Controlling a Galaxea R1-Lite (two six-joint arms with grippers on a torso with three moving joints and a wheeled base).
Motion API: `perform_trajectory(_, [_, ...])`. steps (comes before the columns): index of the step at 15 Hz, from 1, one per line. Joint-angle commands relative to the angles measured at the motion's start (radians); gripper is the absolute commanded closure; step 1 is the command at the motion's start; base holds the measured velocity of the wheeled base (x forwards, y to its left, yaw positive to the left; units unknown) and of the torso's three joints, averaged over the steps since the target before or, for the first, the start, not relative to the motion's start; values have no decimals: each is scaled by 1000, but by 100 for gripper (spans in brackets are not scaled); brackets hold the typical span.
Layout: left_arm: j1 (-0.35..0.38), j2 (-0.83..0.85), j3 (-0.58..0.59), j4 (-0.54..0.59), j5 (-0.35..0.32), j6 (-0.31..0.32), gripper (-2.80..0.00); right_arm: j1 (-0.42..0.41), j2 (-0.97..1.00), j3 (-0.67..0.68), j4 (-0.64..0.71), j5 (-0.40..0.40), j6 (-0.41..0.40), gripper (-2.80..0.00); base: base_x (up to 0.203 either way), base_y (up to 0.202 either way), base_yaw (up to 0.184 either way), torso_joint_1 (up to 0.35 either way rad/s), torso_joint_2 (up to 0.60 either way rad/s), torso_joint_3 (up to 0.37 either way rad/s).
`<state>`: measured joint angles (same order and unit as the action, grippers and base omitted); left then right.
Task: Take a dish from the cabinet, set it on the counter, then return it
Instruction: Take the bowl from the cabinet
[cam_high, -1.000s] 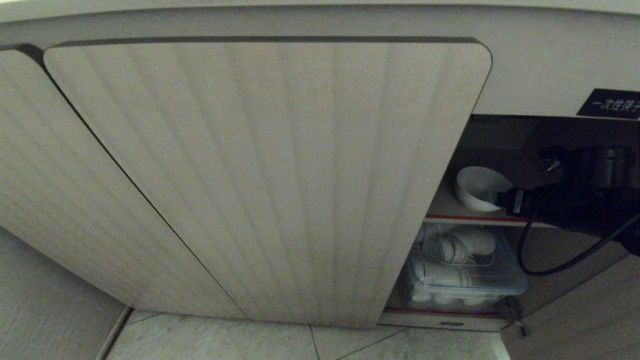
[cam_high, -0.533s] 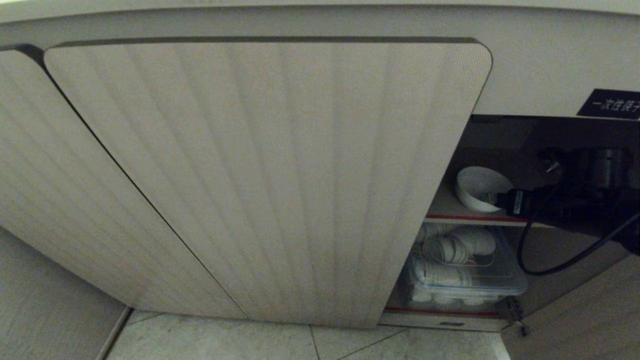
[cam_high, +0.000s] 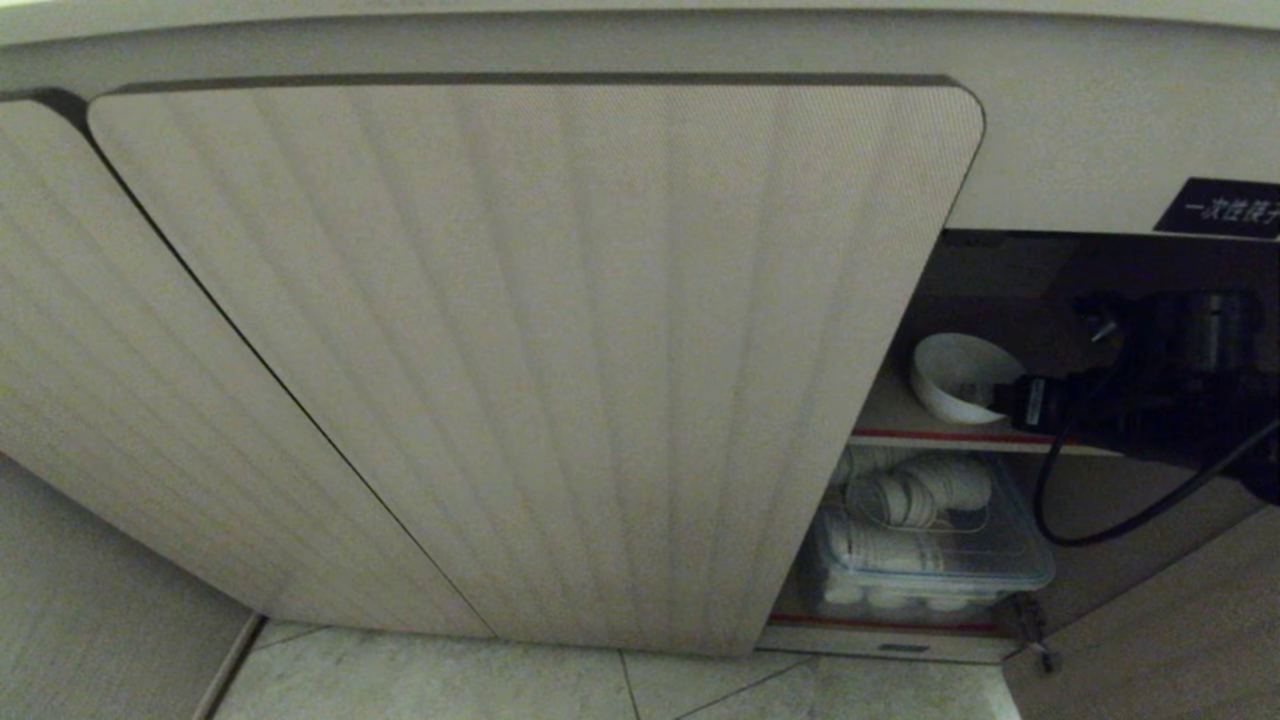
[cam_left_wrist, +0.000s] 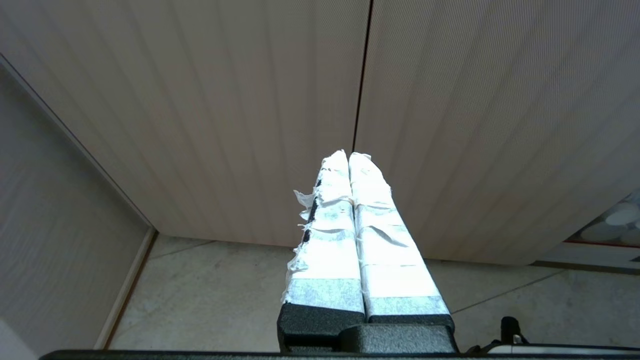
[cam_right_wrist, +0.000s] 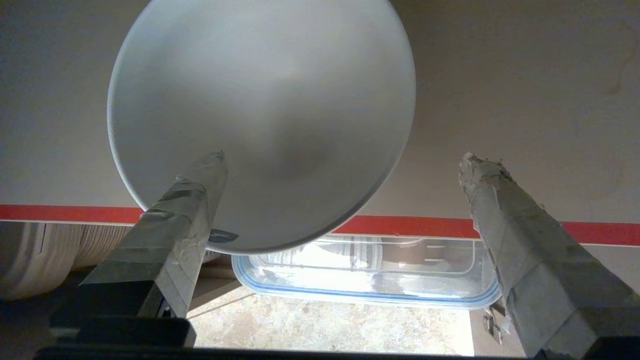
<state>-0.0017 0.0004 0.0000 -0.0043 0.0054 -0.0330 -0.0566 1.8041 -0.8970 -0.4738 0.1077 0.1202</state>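
Dish (cam_high: 955, 375), small white bowl, sits on upper grey shelf (cam_high: 890, 412) of cabinet (cam_high: 520, 350), just behind the shelf's red front edge and right of the closed ribbed door. From right wrist view the bowl's rim hangs a bit past that red edge. Right gripper (cam_right_wrist: 340, 162) is at the open compartment w/ jaws spread wide, holding nothing: one taped finger (cam_right_wrist: 192, 192) lies across the bowl's near rim, prob. touching it but hard to be sure; other finger (cam_right_wrist: 505, 200) stands well apart from the bowl, over bare shelf. In head view the right arm comes in dark from right of the bowl, black cable (cam_high: 1110, 530) looping below the shelf edge.

Below the dish's shelf, on lower shelf: clear plastic lidded box (cam_high: 930, 560) w/ stacks of ribbed white paper cups (cam_high: 915, 495) inside. Black label w/ white characters (cam_high: 1225, 208) sits above the opening, up and right of the dish.

Left gripper (cam_left_wrist: 348, 156) hangs low in front of the closed doors, left of the dish's compartment, taped fingers pressed together, nothing between them; tiled floor (cam_left_wrist: 210, 295) beneath
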Motion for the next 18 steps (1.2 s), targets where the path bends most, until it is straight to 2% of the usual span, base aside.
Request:
perform_trajectory(1, [0, 0, -2, 0, 1, -1, 0, 0, 3, 0, -2, 1, 3, -280, 0, 0, 0, 0, 0, 0])
perform_trajectory(18, [0, 0, -2, 0, 1, -1, 0, 1, 9, -39, 38, 1, -1, -280, 0, 0, 0, 0, 0, 0])
